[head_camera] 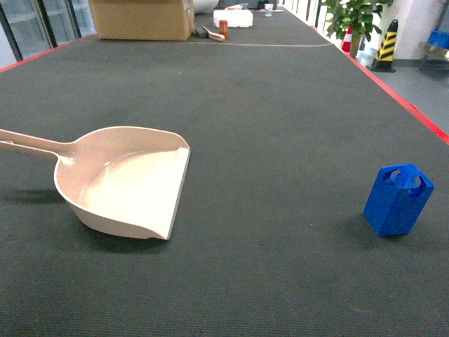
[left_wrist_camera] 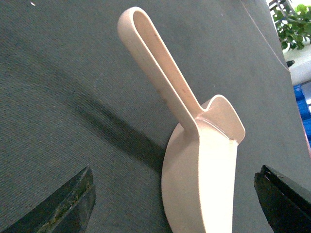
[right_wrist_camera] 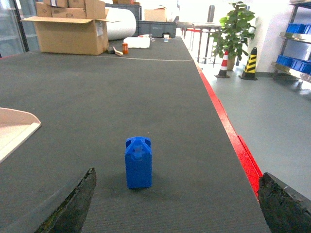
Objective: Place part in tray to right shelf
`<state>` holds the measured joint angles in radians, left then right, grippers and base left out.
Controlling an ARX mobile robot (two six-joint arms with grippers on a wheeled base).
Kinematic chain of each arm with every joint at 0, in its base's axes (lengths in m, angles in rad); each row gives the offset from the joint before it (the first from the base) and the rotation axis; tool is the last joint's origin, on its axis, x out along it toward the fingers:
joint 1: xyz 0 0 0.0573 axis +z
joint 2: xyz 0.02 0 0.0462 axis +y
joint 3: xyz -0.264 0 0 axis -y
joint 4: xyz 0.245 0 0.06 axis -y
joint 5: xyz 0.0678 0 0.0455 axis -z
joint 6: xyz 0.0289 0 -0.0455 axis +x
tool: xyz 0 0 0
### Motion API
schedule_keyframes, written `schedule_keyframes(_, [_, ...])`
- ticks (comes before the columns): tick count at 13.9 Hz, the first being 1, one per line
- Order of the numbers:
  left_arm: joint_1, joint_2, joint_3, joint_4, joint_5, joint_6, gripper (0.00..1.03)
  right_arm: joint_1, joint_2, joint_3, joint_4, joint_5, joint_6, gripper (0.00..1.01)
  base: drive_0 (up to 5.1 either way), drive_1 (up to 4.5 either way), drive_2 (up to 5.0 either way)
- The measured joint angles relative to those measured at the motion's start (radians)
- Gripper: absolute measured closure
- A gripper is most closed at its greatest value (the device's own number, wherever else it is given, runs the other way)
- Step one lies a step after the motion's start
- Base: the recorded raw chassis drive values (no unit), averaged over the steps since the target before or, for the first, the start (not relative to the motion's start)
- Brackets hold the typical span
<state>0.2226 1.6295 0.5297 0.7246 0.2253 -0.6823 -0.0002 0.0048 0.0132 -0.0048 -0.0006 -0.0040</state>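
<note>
Although neither arm shows from the head camera, each wrist camera has its own claw at the bottom of its picture. The left gripper [left_wrist_camera: 175,204] stands wide open with nothing between its dark fingers, hovering beside the tray [left_wrist_camera: 204,174]. The right gripper [right_wrist_camera: 175,204] is spread just as wide and empty, aimed down the mat at the part [right_wrist_camera: 138,162], which stands near but clear of it.

On the dark mat [head_camera: 266,126] the tray lies at the left, lip towards the middle, its long handle [left_wrist_camera: 158,63] running off to the left edge of the head view. The part stands well apart from it at the right, upright, notched end up.

My guess is that the part is light, hard plastic, stiff enough to take a firm pinch, though its smooth faces may slip. The two flat side walls, below the notches, look the best place to close on. The tray looks light and rigid too, but broad and likely to tip if lifted by the handle alone.

Farther off along the mat sit a cardboard box [right_wrist_camera: 70,34] and a white roll [right_wrist_camera: 124,24]. Beyond the red edge, to the right, stand a potted plant [right_wrist_camera: 235,29], a striped bollard [right_wrist_camera: 250,60] and the right shelf [right_wrist_camera: 296,48] with blue crates.
</note>
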Motion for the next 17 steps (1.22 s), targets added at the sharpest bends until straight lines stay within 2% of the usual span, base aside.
schedule_keyframes(3, [-0.006,0.190,0.168,0.032,0.014,-0.076,0.05,0.000,0.000,0.000,0.000,0.000,0.000,0.03,0.0,0.00,0.0])
schedule_keyframes(4, [0.010,0.253,0.216,0.055,0.027,-0.119,0.05,0.000,0.000,0.000,0.000,0.000,0.000,0.03,0.0,0.00,0.0])
schedule_keyframes(6, [0.021,0.341,0.315,0.061,0.039,-0.169,0.05,0.000,0.000,0.000,0.000,0.000,0.000,0.03,0.0,0.00,0.0])
schedule_keyframes(10, [-0.027,0.493,0.509,0.002,0.054,-0.186,0.06,0.000,0.000,0.000,0.000,0.000,0.000,0.03,0.0,0.00,0.0])
schedule_keyframes(14, [-0.014,0.584,0.597,0.114,0.079,-0.294,0.56,0.000,0.000,0.000,0.000,0.000,0.000,0.03,0.0,0.00,0.0])
schedule_keyframes(15, [-0.014,0.585,0.598,0.123,0.083,-0.309,0.68,0.000,0.000,0.000,0.000,0.000,0.000,0.03,0.0,0.00,0.0])
schedule_keyframes(16, [-0.019,0.584,0.583,0.162,0.091,-0.343,0.80,0.000,0.000,0.000,0.000,0.000,0.000,0.03,0.0,0.00,0.0])
schedule_keyframes(17, [-0.027,0.568,0.555,0.200,0.095,-0.394,0.86,0.000,0.000,0.000,0.000,0.000,0.000,0.03,0.0,0.00,0.0])
